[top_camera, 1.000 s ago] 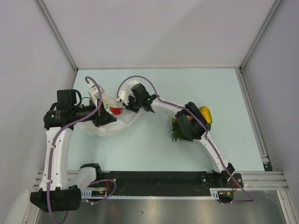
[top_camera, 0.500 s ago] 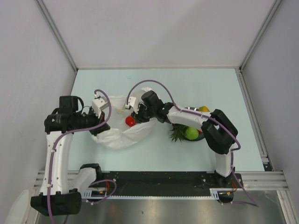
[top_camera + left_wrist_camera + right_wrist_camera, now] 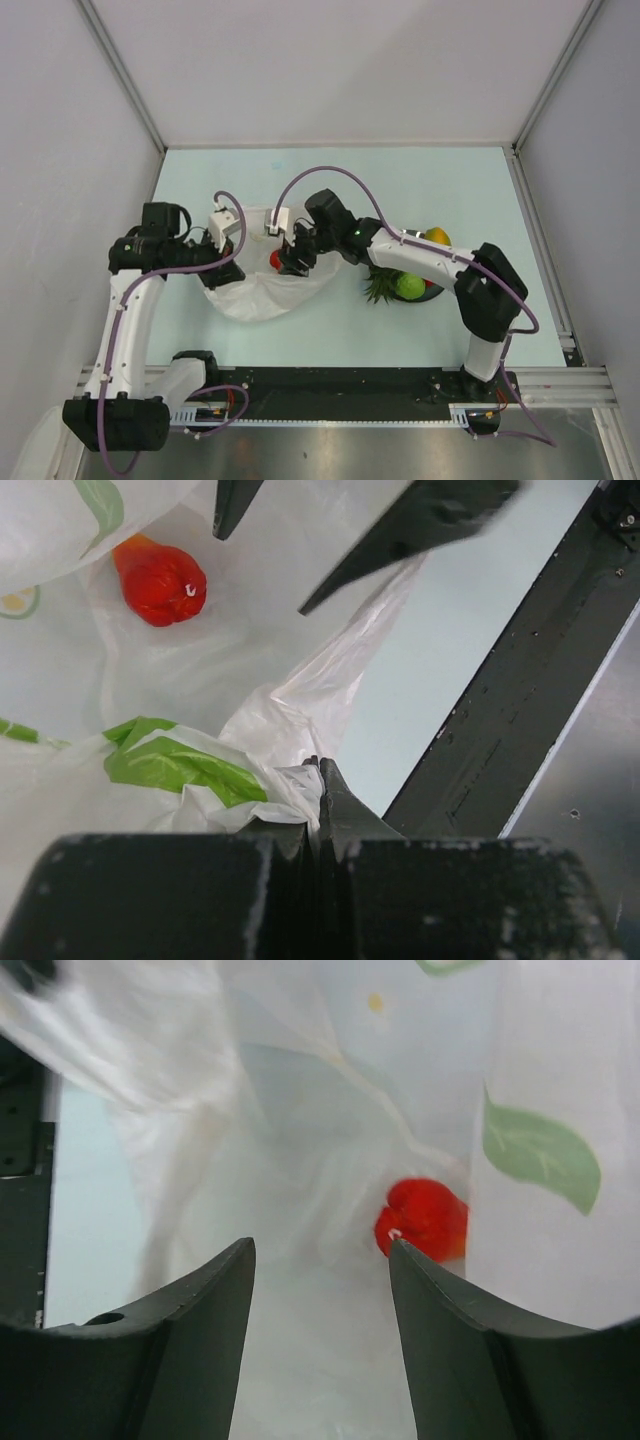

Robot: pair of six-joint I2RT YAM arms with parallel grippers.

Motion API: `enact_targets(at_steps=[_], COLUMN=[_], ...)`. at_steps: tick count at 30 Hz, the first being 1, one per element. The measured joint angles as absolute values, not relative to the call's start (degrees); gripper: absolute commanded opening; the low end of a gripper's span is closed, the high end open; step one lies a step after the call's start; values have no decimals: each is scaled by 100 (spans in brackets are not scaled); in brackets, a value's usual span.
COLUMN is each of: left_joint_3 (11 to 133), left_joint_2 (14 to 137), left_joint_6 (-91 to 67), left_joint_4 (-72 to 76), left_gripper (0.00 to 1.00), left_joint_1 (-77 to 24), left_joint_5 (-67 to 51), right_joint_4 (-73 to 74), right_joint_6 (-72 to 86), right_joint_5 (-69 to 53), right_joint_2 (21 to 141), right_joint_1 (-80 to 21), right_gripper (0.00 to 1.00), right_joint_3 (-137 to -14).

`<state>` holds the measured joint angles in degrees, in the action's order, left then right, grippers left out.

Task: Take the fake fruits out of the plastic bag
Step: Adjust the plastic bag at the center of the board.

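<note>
The plastic bag [image 3: 250, 295] lies crumpled left of centre, white with green leaf prints. My left gripper [image 3: 213, 268] is shut on a fold of the bag's edge [image 3: 290, 785] and holds its mouth up. Inside lies a small red fruit [image 3: 276, 260], also seen in the wrist views [image 3: 158, 580] [image 3: 425, 1218]. My right gripper [image 3: 322, 1245] stands open inside the bag's mouth [image 3: 293, 258], nothing between its fingers; the red fruit sits just past its right fingertip [image 3: 400, 1252]. Other fake fruits rest to the right: a green round fruit [image 3: 408, 287], a pineapple crown [image 3: 379, 289] and a yellow-orange mango [image 3: 435, 236].
A dark plate [image 3: 420, 300] under the fruits at the right is mostly covered by my right arm. A black rail [image 3: 340, 385] runs along the table's near edge, close to the bag [image 3: 520, 680]. Grey walls close in three sides.
My right gripper has opened and moved toward the near side into the bag's mouth, by the red fruit. The left gripper has drifted down with the bag's edge, still shut.
</note>
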<state>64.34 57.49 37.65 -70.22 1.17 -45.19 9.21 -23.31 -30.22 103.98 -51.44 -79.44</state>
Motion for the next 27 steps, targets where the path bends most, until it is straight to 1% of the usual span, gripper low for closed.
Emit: enact_targets(at_steps=[3,7,8,12,21,24,27], left_joint_3=[6224,5999,5955,5813,5231,5048,5000], left_joint_2=[5756,5769,5798,5994,6309,6416,6453], left_joint_6=[3739,3647,3614,3354,2058,1881,1817], left_joint_4=[-6862,-6593,-6506,-6084,-4735,-4574,-4547], left_gripper=[0,0,0,0,0,0,0], left_joint_1=[71,5,-36,-86,-89,-89,-89], left_joint_5=[-4486,-4379,-4348,-4233,-4108,-4104,-4115], right_joint_4=[1048,1435,1483,1557,1935,1791,1594], right_joint_6=[-2488,-2718,-2753,-2982,-3562,-3564,-3559], right_joint_5=[-3194,-3319,-3358,-3420,-3465,-3286,-3037], right_joint_2=[10147,9894,9894,10073,10372,10374,10427], right_joint_1=[-5242,-5260,-5247,-5260,-5634,-5848,-5992], right_gripper=[58,47,46,47,46,47,45], right_joint_3=[-7946,-7946,-7946,-7913,-7446,-7102,-7070])
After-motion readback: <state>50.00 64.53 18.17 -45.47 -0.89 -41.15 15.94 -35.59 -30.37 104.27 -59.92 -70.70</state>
